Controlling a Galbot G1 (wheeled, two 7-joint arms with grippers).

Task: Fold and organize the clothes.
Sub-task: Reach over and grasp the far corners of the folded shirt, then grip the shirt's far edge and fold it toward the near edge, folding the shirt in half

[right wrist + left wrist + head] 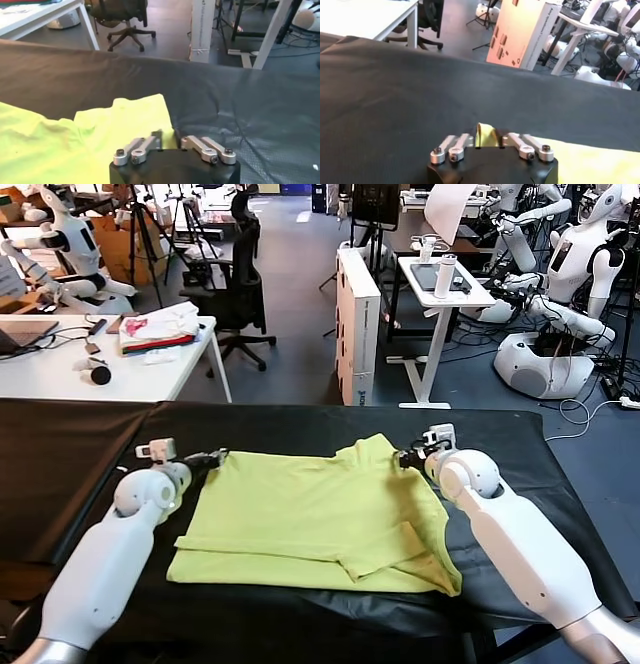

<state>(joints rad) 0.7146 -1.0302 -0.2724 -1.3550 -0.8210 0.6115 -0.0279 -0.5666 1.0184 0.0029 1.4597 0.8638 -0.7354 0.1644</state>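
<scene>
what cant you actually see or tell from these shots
- Left gripper: fingertips hidden by its own body in the left wrist view; a pinched bit of t-shirt shows.
- Right gripper: fingertips hidden likewise in the right wrist view.
- T-shirt's neck and label: folded out of sight in every view.

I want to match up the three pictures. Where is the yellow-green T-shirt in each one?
Head view: the T-shirt lies spread in the middle of the black table, between the two arms.
Left wrist view: a pinched bit of it sticks up in the left gripper.
Right wrist view: it fills the lower left, its edge in the right gripper.
Shared landmark: the white box standing on the floor beyond the table.
</scene>
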